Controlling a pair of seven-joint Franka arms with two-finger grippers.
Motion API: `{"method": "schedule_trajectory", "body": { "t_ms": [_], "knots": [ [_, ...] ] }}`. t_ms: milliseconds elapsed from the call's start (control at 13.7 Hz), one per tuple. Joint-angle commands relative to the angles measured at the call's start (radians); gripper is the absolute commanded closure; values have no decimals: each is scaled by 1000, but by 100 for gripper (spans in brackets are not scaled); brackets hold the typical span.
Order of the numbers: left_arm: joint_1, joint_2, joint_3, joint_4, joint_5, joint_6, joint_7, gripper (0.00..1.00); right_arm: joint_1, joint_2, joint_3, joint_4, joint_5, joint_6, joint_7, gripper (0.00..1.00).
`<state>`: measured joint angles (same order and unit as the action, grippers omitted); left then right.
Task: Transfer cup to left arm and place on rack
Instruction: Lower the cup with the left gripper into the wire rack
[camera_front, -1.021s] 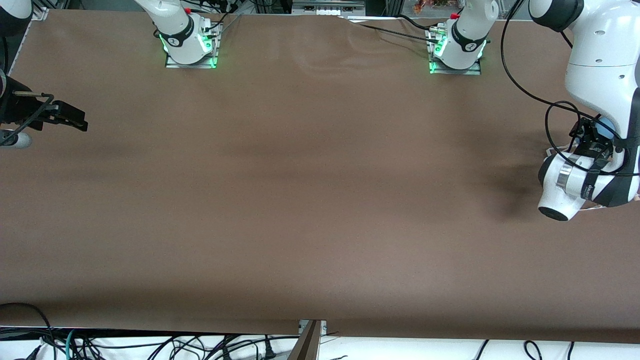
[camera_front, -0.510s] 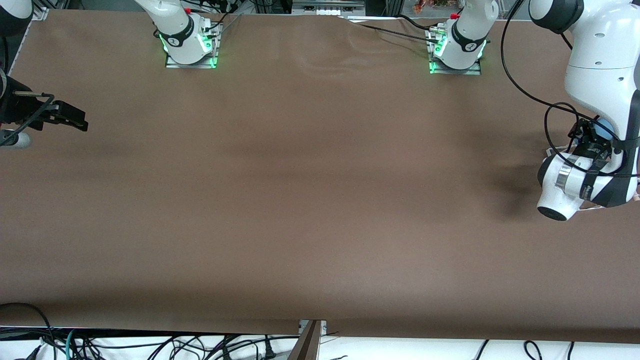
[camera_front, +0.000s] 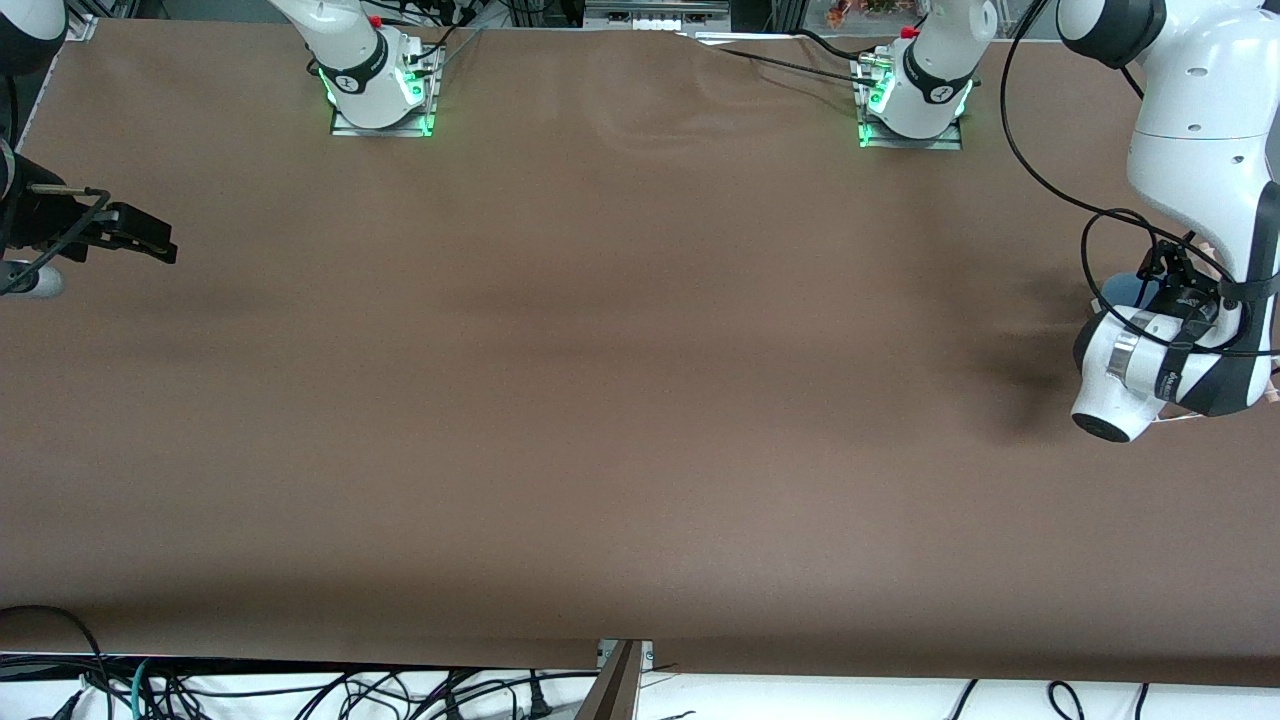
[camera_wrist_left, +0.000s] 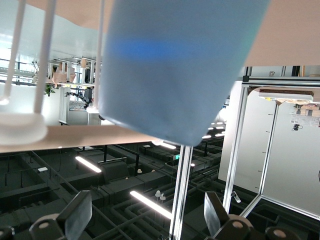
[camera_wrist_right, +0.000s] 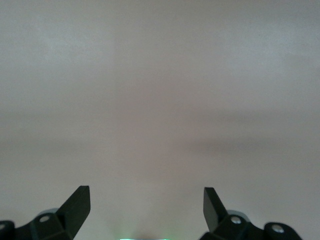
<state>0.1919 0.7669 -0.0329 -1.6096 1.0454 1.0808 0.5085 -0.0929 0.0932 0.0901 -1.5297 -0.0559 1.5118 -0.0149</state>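
The light-blue cup (camera_wrist_left: 180, 65) fills the left wrist view, with the white wire loops of the rack (camera_wrist_left: 30, 60) beside it. My left gripper (camera_wrist_left: 147, 217) is open and empty, its fingers (camera_wrist_left: 75, 215) a short way off the cup and not touching it. In the front view only a sliver of the cup (camera_front: 1120, 290) shows by the left arm's wrist (camera_front: 1150, 365), at the left arm's end of the table; the rack is hidden under the arm there. My right gripper (camera_front: 150, 242) waits, open and empty (camera_wrist_right: 145, 210), at the right arm's end.
A light wooden rod (camera_wrist_left: 75, 137) of the rack runs past the cup in the left wrist view. A black cable (camera_front: 1100, 225) loops beside the left arm. The brown table (camera_front: 620, 380) stretches between the two arms.
The left arm's wrist has shifted slightly toward the right arm's end. The blue of the cup now shows at the wrist's edge instead of farther up by the forearm. The right arm has not moved.
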Motion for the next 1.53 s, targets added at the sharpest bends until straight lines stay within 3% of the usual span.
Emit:
{"method": "schedule_trajectory", "body": {
  "t_ms": [0, 146, 365, 583, 875, 1021, 1167, 1458],
  "knots": [
    [-20, -12, -7, 80, 18, -44, 12, 0, -5, 13, 5, 31, -7, -22, -8, 0],
    [-46, -17, -12, 164, 2, -70, 33, 0, -5, 13, 5, 31, -7, -22, -8, 0],
    [-80, -35, -16, 319, -109, -123, 62, 0, -5, 13, 7, 31, -7, -22, -8, 0],
    [-205, -67, -18, 436, -125, -166, 91, 0, -5, 13, 7, 33, -7, -22, -10, 0],
    [-339, -129, -21, 528, -142, -196, 98, 0, -5, 13, 5, 33, -7, -22, -10, 0],
    [-354, -152, -19, 569, -221, -194, 90, 0, -5, 13, 7, 33, -7, -22, -10, 0],
    [-350, -211, -2, 564, -330, -179, 73, 0, -5, 13, 5, 33, -7, -22, -10, 0],
    [-226, -423, -2, 345, -589, 34, -36, 0, -7, 13, 5, 33, -5, -24, -10, 0]
  ]
}}
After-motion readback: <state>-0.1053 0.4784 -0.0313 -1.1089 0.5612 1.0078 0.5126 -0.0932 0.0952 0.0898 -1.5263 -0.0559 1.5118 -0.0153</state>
